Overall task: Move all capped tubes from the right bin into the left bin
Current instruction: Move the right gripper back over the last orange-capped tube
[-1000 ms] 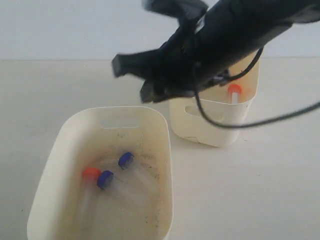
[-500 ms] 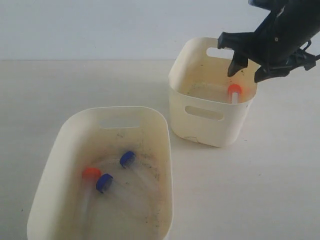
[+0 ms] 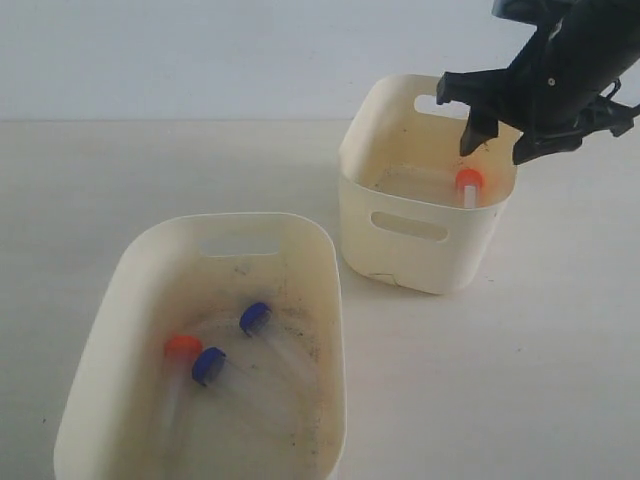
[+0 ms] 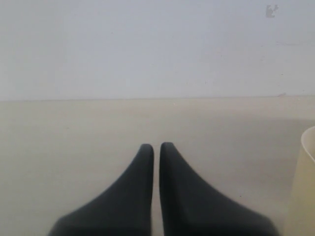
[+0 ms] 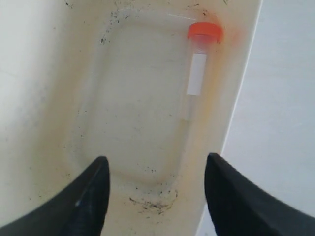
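— Left to move?
— One orange-capped tube [image 3: 467, 184], lying at three o'clock in the right bin [image 3: 420, 262]. Three tubes [image 3: 209, 365] already in the left bin [image 3: 230, 218], seven o'clock from there.
— Pincers?
— Right pincer [image 3: 496, 150] spread apart, empty, above that tube. Left pincer [image 4: 156, 145] pressed together, holding nothing.

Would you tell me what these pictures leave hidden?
Exterior view: lower end of the orange-capped tube, behind the near wall of the right bin.
Exterior view: near end of the left bin, cut off by the bottom edge.
Left wrist view: a cream bin, cropped; which one is unclear.
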Robot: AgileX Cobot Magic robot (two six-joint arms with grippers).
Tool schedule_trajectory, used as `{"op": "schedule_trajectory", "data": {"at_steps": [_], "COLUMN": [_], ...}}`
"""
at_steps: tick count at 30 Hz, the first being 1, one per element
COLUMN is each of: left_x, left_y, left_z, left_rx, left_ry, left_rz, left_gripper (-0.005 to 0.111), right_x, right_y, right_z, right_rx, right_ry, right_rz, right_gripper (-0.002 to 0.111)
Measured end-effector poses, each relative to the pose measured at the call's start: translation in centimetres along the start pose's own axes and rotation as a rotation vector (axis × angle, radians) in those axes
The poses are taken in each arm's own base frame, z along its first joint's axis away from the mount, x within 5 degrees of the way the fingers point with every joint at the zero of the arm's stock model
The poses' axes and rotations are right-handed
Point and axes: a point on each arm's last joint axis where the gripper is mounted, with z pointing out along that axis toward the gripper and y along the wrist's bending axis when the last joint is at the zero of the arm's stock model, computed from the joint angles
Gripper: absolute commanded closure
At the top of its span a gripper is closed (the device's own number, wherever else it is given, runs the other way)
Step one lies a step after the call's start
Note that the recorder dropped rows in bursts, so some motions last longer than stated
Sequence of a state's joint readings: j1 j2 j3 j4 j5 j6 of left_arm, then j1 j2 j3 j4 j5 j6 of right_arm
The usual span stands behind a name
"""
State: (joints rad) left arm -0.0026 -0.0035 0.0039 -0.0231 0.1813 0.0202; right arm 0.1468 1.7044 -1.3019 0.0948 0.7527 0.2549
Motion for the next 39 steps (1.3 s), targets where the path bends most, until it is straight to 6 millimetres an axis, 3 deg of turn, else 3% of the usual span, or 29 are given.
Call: {"op": "schedule_trajectory", "data": {"at_steps": [9,11,18,24,39], "left_x": [0.0,0.0,0.0,0.0,0.0], "left_y": [0.0,0.0,0.0,0.0,0.0], "left_z": [0.0,0.0,0.0,0.0,0.0], "left_rx": [0.0,0.0,0.0,0.0,0.0], "left_ry": [0.0,0.0,0.0,0.0,0.0], "left_rz": [0.0,0.0,0.0,0.0,0.0], "left_gripper": [0.103,0.103,0.103,0.103,0.103], "right_x": [0.4,0.4,0.7,0.7,-0.3], "right_y": [-0.6,-0.7,-1.0,-1.1,-2.5], "right_z": [-0.6,-0.2,1.7,2.1,2.2], "right_rx": [0.073,0.078,0.099,0.115,0.267], "right_ry": [0.035,0.046,0.09,0.097,0.015], "right_rz": [-0.015,-0.005,0.01,0.015,-0.171], "right_gripper": [0.054,0.062,0.107,0.108,0.108]}}
